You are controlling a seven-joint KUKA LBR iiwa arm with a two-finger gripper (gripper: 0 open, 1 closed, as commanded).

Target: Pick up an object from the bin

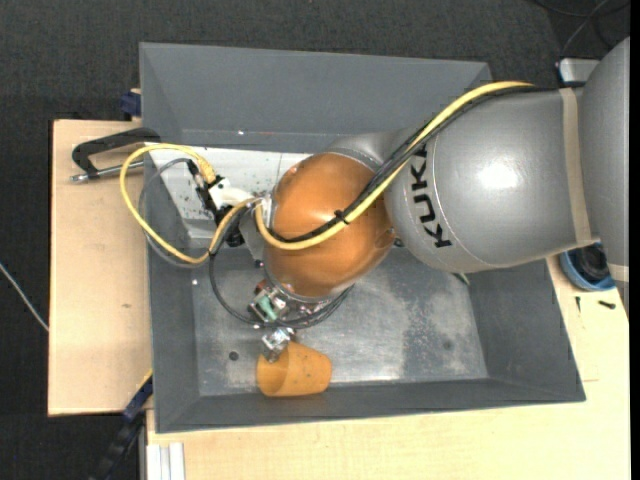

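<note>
Item: orange cup [293, 371], lying on its side on the floor of the bin [300, 88], lower centre of the frame, close to the near wall. Judged light, thin-walled and somewhat yielding; smooth and rounded, so liable to roll away or squash under a hard pinch. Suggested hold: across the body at mid-length, or over the rim, though which end is the mouth is unclear. Gripper [276, 340]: at the cup's upper left end, touching or nearly so; whether its jaws are open or closed cannot be told. Orange wrist cover [325, 223]: above the gripper, frame centre.
</note>
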